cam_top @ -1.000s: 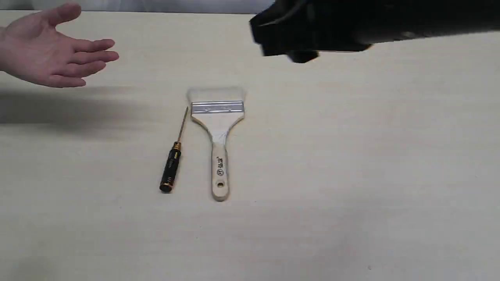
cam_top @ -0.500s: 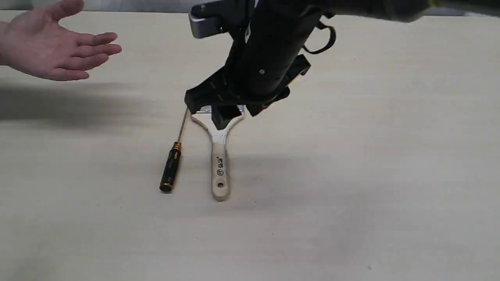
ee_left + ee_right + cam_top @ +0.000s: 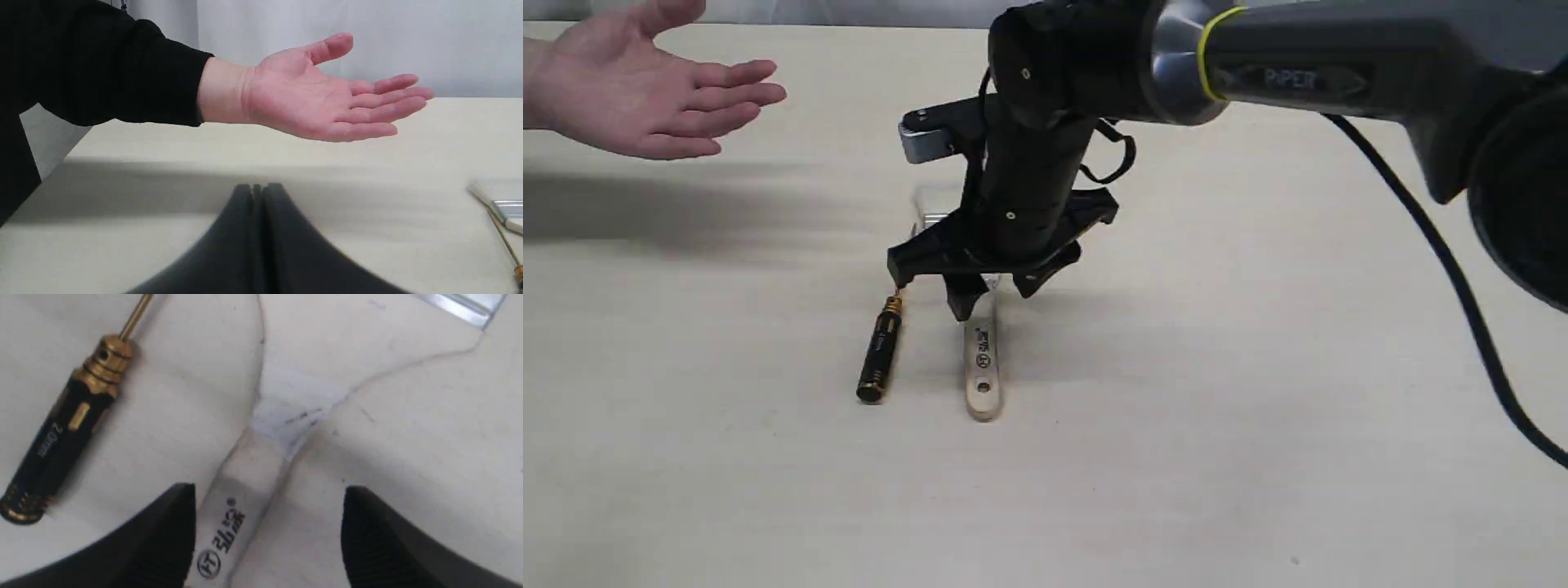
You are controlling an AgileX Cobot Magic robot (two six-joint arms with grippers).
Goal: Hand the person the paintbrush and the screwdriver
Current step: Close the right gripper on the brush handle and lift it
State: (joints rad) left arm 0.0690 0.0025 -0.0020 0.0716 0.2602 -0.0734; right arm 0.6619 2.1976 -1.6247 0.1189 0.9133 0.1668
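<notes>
The paintbrush (image 3: 982, 367) lies flat on the table, its bristles and ferrule mostly hidden behind my right arm. In the right wrist view its wooden handle (image 3: 245, 486) runs between the two spread fingers. My right gripper (image 3: 992, 296) is open and hangs just above the handle's neck, apart from it. The screwdriver (image 3: 880, 351) lies beside the brush on its left, black handle and gold rings (image 3: 61, 433) untouched. The person's open hand (image 3: 645, 90) hovers palm up at the far left. My left gripper (image 3: 257, 192) is shut and empty, high before that hand (image 3: 327, 102).
The pale wooden table (image 3: 1258, 408) carries only the two tools. The right arm's black cable (image 3: 1445, 269) hangs over the right side. The brush's ferrule (image 3: 508, 209) and the screwdriver shaft (image 3: 504, 241) show at the edge of the left wrist view.
My right arm swung in from the upper right and came down over the paintbrush, its open fingers now straddling the handle's neck. The hand stays about where it was.
</notes>
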